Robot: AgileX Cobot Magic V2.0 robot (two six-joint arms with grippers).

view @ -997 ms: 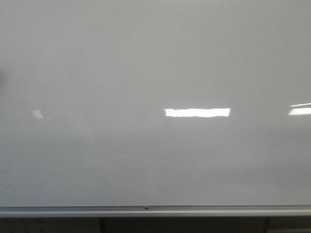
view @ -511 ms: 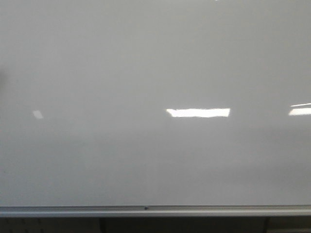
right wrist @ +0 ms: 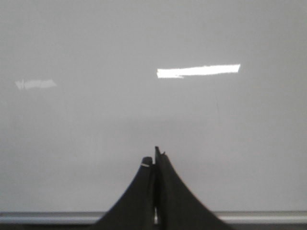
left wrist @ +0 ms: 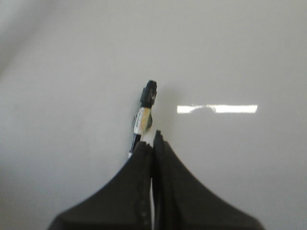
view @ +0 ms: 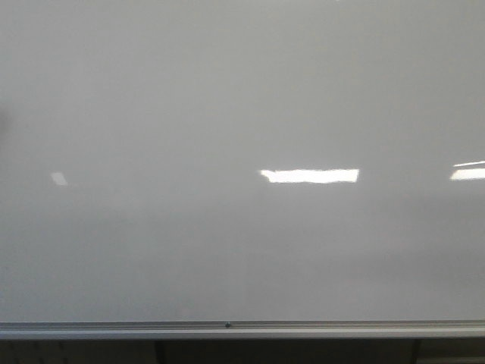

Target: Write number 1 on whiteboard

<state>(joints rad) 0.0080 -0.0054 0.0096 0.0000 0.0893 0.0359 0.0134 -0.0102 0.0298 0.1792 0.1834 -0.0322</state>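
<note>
Front view shows only the whiteboard, a pale grey glossy surface filling almost the whole picture, with a silver rail along its lower edge. Bright reflections lie on the board above the rail. No marker stroke can be made out on it here, and neither arm shows in this view.

In the left wrist view the left gripper has its two dark fingers pressed together with nothing between them. A marker is against the board beyond the fingertips, tilted a little, its black end pointing up. The board around the marker's end is plain, with one bright reflection beside it.

In the right wrist view the right gripper has its fingers pressed together with nothing visible between them. It faces the board just above the rail. A very faint thin vertical line shows on the board beyond the gripper, below a bright reflection; it is too faint to say whether it is the number 1 or a smudge.
</note>
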